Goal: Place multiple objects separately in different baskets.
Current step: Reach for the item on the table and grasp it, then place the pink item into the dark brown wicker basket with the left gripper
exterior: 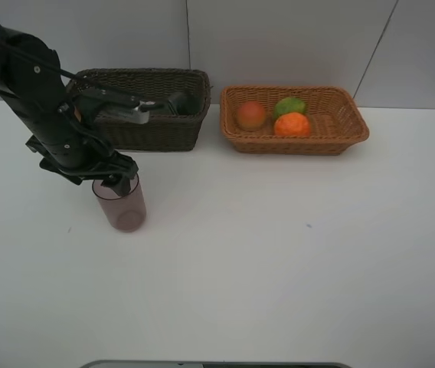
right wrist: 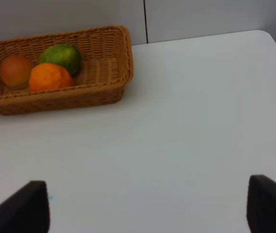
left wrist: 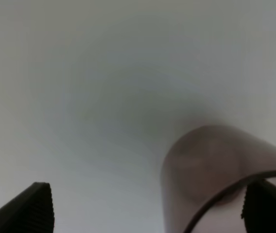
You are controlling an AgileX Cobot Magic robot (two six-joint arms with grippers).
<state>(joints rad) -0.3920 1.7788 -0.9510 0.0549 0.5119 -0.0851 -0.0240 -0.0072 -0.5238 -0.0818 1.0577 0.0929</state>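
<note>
We see the white bench (exterior: 279,261) from above with 2 woven baskets at its far edge, side by side. The dark brown basket (exterior: 148,130) stands on the left and holds a dark object (exterior: 181,102) at its right end; we cannot make out what else lies inside, since the arm covers part of it. The orange-tan basket (exterior: 294,142) on the right holds 3 fruits: a red-orange fruit (exterior: 251,115) at its left, a green fruit (exterior: 289,106) toward the back, and an orange (exterior: 292,125) in front of the green one, touching it.

The translucent mauve cup (exterior: 121,205) stands upright on the bench in front of the dark basket, apart from it. The left gripper (exterior: 115,181) hangs directly over the cup's rim. In the left wrist view its jaws stand wide apart, the cup (left wrist: 215,174) lying nearer one fingertip (left wrist: 267,206) than the other, with nothing clamped between them.

The right arm does not show in the overhead view. In the right wrist view the right gripper (right wrist: 145,213) has its jaws apart over bare bench, holding nothing, well away from the orange-tan basket (right wrist: 104,92).
</note>
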